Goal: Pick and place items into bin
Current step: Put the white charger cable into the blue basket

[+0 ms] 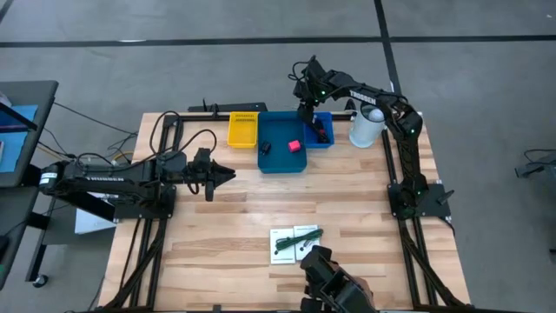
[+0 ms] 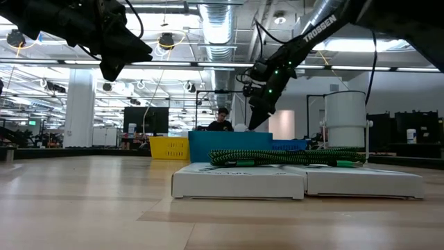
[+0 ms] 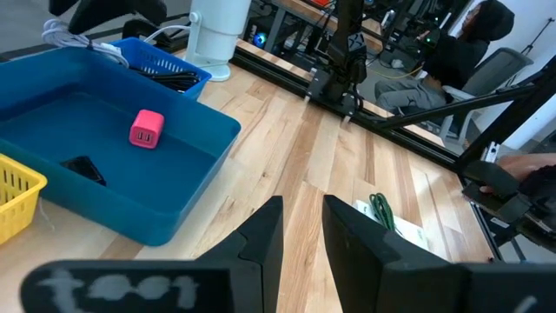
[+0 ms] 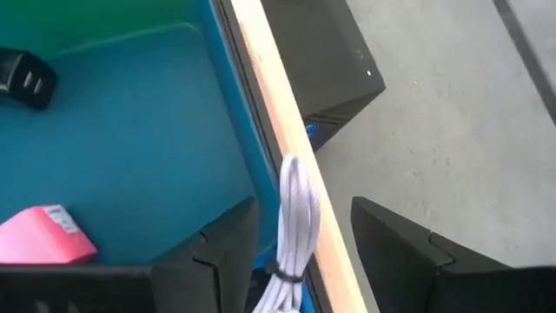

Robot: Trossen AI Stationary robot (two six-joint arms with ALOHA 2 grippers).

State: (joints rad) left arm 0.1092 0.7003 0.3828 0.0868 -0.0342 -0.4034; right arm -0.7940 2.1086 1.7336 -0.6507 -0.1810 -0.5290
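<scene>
The blue bin [image 1: 280,130] stands at the table's far middle. In it lie a pink-red block [image 1: 294,145] [image 3: 146,129] and a small black piece [image 1: 266,147] [image 4: 26,78]. My right gripper [image 1: 306,113] [image 4: 304,209] hangs open over the bin's far right corner, pointing steeply down. A white bundled cord [image 4: 297,204] [image 3: 59,35] sits between its fingers, over the bin's wall. Two white boxes [image 1: 287,243] [image 2: 239,182] lie flat near the table's front, and a green cord [image 1: 304,236] [image 2: 284,157] rests on them. My left gripper [image 1: 230,174] [image 3: 302,209] waits at mid-left, slightly open, with nothing between its fingers. My right gripper has the white cord bundle between its open fingers, coming at it from above. A gap shows on each side of the cord [image 4: 300,183]. Whether the fingers touch it farther back, I cannot tell.
A yellow basket [image 1: 243,129] stands left of the bin. On the bin's right are a small blue basket [image 1: 321,130] holding dark things and a white cylinder [image 1: 367,126]. A dark device [image 1: 334,278] sits at the near edge. Bare wood lies between the bin and the boxes.
</scene>
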